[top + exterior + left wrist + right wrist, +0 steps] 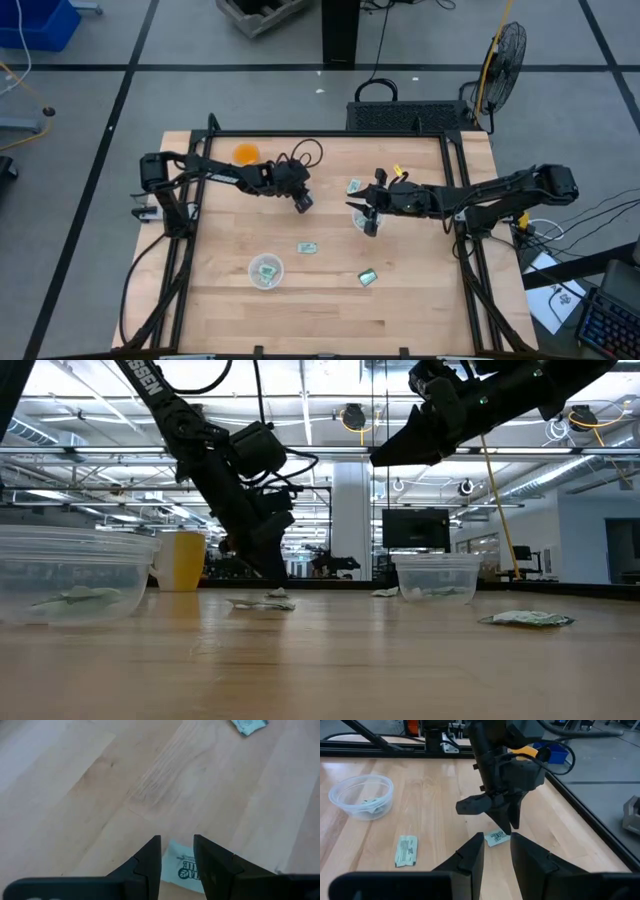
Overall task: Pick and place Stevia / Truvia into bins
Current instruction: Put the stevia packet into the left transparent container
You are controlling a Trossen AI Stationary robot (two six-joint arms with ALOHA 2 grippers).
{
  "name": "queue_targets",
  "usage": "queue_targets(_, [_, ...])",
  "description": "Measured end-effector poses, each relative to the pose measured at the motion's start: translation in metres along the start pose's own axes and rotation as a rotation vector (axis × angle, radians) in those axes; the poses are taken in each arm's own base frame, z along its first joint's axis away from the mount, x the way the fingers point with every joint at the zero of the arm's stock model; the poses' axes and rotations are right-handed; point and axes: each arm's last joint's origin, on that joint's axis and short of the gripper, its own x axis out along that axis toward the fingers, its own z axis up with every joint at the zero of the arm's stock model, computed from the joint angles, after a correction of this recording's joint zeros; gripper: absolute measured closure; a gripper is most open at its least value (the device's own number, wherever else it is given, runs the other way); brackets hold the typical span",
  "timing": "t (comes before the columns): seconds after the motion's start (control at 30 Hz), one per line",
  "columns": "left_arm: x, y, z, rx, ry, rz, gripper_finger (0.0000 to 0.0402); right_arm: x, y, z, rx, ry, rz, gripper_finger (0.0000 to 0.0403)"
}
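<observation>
- Wooden table [420, 310] in a big open lab. Two clear cups and an orange cup [246, 153] sit on it, with little packets scattered about.
- Left gripper [176, 840] is down around mid-table, tips right over a pale packet [182, 867] lying flat on the wood. Its fingers are slightly parted, with nothing pinched yet as far as I can see.
- Right gripper [370, 226] hangs above the right cup [435, 576], fingers apart and empty.
- Near cup [265, 270], left of centre, already has packets in it. Loose ones [307, 247] lie between the cups, plus a darker one [367, 278] nearer the front and one [354, 186] farther back.
- For the pick, I'd get the tips straddling the packet's short side and press lightly onto the wood before closing. A flat paper packet will probably slide or fold rather than lift.
- Lift straight up and check it's actually caught. Then I'd carry it to the near cup, since the right arm is crowding the other one.
- Release low over the cup so it doesn't flutter out.
</observation>
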Motion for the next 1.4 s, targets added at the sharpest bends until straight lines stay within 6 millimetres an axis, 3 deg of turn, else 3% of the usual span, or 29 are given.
queue_targets(0.5, [0.019, -0.004, -0.013, 0.008, 0.056, 0.016, 0.0288, 0.0, 0.0, 0.0, 0.001, 0.001, 0.0, 0.0312])
queue_targets(0.77, [0.016, -0.008, -0.013, 0.016, 0.055, 0.001, 0.0386, 0.0, 0.0, 0.0, 0.001, 0.001, 0.0, 0.0312])
queue_targets(0.9, [0.014, -0.008, -0.012, -0.011, 0.051, -0.004, 0.0391, 0.0, 0.0, 0.0, 0.001, 0.001, 0.0, 0.0312])
queue_targets(1.03, [-0.002, -0.014, -0.007, -0.042, 0.041, -0.055, 0.0397, 0.0, 0.0, 0.0, 0.002, 0.001, 0.0, 0.0312])
queue_targets(1.17, [-0.042, -0.028, 0.008, -0.017, -0.034, -0.136, 0.0394, 0.0, 0.0, -0.001, 0.0, 0.005, 0.001, 0.0312])
queue_targets(1.3, [-0.087, -0.05, 0.005, 0.011, -0.041, -0.211, 0.0397, 0.0, 0.0, -0.001, -0.001, 0.012, 0.001, 0.0312])
queue_targets(1.4, [-0.119, -0.07, -0.009, 0.048, -0.018, -0.218, 0.0398, 0.0, 0.0, -0.002, 0.008, 0.015, 0.002, 0.0312])
